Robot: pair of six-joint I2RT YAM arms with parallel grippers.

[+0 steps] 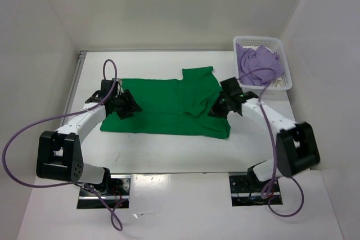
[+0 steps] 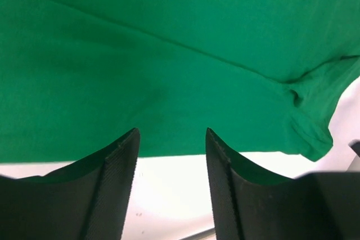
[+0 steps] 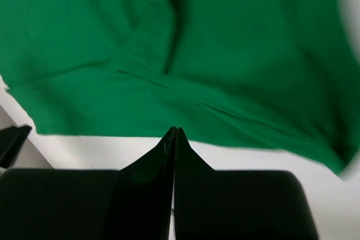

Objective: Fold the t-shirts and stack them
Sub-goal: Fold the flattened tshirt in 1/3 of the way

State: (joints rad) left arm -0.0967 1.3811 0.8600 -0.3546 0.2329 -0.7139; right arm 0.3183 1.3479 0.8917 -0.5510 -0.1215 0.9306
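Note:
A bright green t-shirt (image 1: 169, 108) lies partly folded on the white table (image 1: 169, 150), with one sleeve (image 1: 199, 77) sticking out at its far right. My left gripper (image 1: 125, 105) sits at the shirt's left edge. In the left wrist view it (image 2: 171, 139) is open, with bare table between the fingers and the green cloth (image 2: 169, 54) just beyond the tips. My right gripper (image 1: 221, 105) is at the shirt's right side. In the right wrist view it (image 3: 175, 132) is shut at the edge of the cloth (image 3: 225, 54), with no fabric showing between the jaws. A lavender t-shirt (image 1: 256, 63) and a bit of cream-white one (image 1: 278, 82) lie in the basket.
The white perforated basket (image 1: 281, 46) stands at the table's far right corner, just behind my right arm. White walls enclose the table on three sides. Purple cables (image 1: 22, 139) loop off both arms.

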